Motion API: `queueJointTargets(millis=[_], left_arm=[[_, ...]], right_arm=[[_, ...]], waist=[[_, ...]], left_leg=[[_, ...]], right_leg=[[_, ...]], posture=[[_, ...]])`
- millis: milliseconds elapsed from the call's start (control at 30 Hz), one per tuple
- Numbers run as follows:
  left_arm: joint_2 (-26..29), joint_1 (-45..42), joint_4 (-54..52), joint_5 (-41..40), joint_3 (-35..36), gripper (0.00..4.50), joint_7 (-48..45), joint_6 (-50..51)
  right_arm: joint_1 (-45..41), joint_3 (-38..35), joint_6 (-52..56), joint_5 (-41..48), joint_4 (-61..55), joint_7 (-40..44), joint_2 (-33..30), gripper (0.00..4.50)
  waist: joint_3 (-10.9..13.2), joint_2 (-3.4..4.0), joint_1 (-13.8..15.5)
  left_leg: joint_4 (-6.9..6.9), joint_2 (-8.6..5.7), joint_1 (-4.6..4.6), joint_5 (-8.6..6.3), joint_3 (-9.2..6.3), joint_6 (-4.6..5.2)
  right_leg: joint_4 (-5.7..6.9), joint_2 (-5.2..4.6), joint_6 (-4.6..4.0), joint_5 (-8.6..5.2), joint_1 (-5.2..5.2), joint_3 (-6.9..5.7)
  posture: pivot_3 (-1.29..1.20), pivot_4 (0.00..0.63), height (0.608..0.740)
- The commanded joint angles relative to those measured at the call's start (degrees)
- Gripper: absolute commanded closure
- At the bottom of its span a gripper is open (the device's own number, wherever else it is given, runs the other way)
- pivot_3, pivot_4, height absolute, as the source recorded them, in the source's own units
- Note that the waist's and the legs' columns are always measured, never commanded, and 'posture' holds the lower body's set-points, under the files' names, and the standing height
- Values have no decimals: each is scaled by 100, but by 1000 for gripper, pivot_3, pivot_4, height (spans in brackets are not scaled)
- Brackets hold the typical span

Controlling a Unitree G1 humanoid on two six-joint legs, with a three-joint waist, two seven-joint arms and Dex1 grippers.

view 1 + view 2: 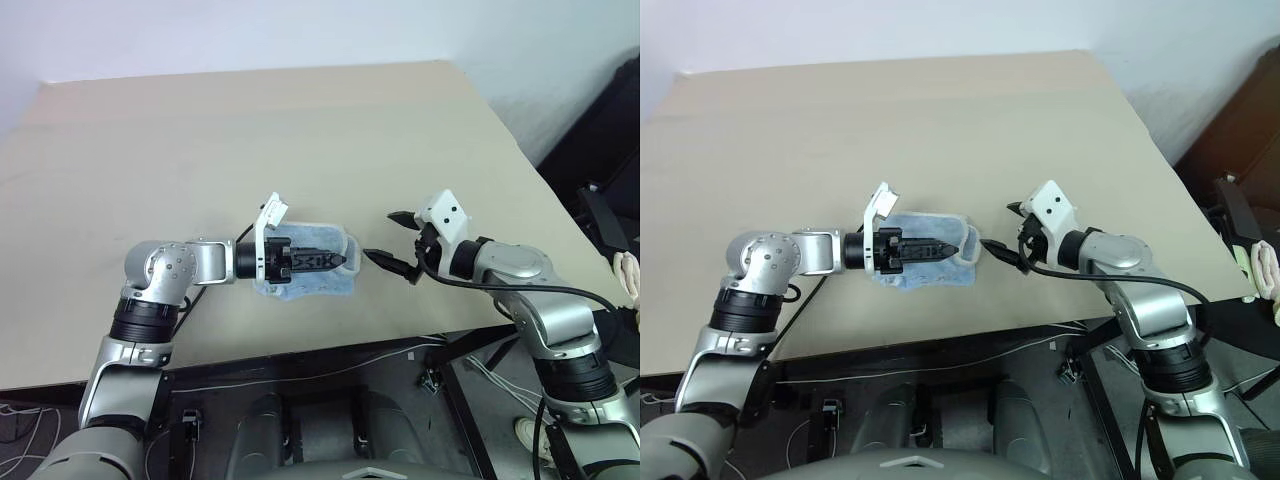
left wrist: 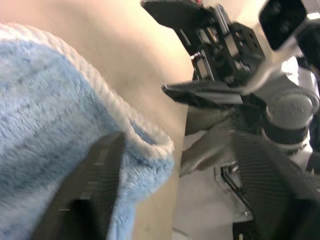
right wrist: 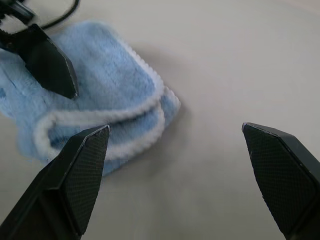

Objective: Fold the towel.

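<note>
1. Beige table (image 1: 300, 130) fills most of the room's near side, with a pale wall behind it and dark floor, cables and a chair base below its front edge.
2. Near that front edge lies the towel (image 1: 310, 282), light blue with a white hem, doubled over into a small thick pad; the right wrist view shows two hemmed layers stacked at the fold.
3. Much of the towel is covered from above by the left gripper (image 1: 345, 260), which reaches across it pointing toward the right arm, so the pad's far edge is hard to trace.
4. In the left wrist view its two black fingers (image 2: 87, 190) stand spread apart, one across the towel's hemmed corner, the other clear of the cloth; nothing is pinched between them.
5. Just beside the towel's right end, the right gripper (image 1: 392, 240) hovers with its jaws wide apart, empty, tips aimed at the towel.
6. Whether the left fingertip presses the cloth or merely overlaps it, I cannot tell.
</note>
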Motion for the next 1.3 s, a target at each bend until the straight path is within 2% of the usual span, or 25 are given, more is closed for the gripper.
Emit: queueJointTargets(millis=[33,167,267,300,500,567,633,667,967,1033,1133,1300], left_arm=[[383,115,-646,324,-98,23,-321,-367],[777,411,-991,1027,-21,23,-525,-1447],[719,895,-1154,1648,255,23,-1089,-3366],[750,1037,-1183,1721,338,23,-1256,-3691],[711,1471,-981,2217,585,23,-1187,-4636],[609,1591,-1001,2218,675,0,-1140,-4839],[517,1696,-1031,2140,762,400,-1138,-4908],[471,1719,-1009,2175,770,668,-1106,-4965],[461,1752,-618,2348,618,3771,-1552,-5328],[349,1566,-263,2751,459,4475,-1470,-5758],[123,1400,53,3062,286,4475,-1374,-6107],[-76,1721,41,3326,-19,4475,-1441,-6322]], right_arm=[[-90,-246,171,333,-284,205,-113,0],[-33,-519,477,903,-451,362,-29,0],[112,-457,399,908,-431,195,184,0],[140,-443,401,907,-419,55,313,0],[82,-748,663,1543,-522,-417,1097,0],[-1,-708,704,1667,-483,-577,1330,407],[-72,-584,678,1660,-424,-668,1511,909],[-123,-486,651,1577,-339,-706,1573,1332],[-656,-125,529,1317,599,-953,2114,4496],[-784,-23,419,1176,901,-1006,2291,4500],[-827,177,207,903,1146,-1019,2394,4500],[-607,461,-228,461,1467,-913,2372,4500]], waist=[[0,1,-5],[0,1,-2],[-1,2,9],[-1,-2,9],[0,-1,7],[-1,-1,7],[-1,-1,4],[-1,0,4],[-1,1,-9],[-2,1,-10],[-2,1,12],[-2,1,-15]], left_leg=[[-1,0,1,0,1,0],[-2,3,3,0,0,0],[-3,4,3,0,1,-1],[-4,4,5,-1,3,-1],[-3,8,4,-1,3,-1],[-3,8,4,-1,4,-1],[-3,10,3,-1,4,0],[-3,10,3,-1,5,0],[-2,8,5,-1,5,1],[-2,8,6,-1,5,0],[0,7,6,0,6,0],[1,5,3,-3,9,6]], right_leg=[[1,0,-1,0,0,0],[1,0,-2,-1,0,0],[-1,-2,-3,-1,0,1],[-2,-5,-3,-2,1,1],[0,-6,-4,-1,0,1],[0,-7,-4,-1,1,1],[0,-8,-3,0,1,1],[0,-7,-3,0,1,1],[5,-2,-1,0,1,0],[8,0,-1,0,1,0],[10,1,0,1,1,-1],[5,-3,18,11,3,0]], posture=[[0,150,740],[0,150,740],[0,150,740],[0,150,740],[0,150,740],[0,150,740],[0,150,740],[0,150,740],[0,150,740],[0,150,740],[0,150,740],[0,150,740]])
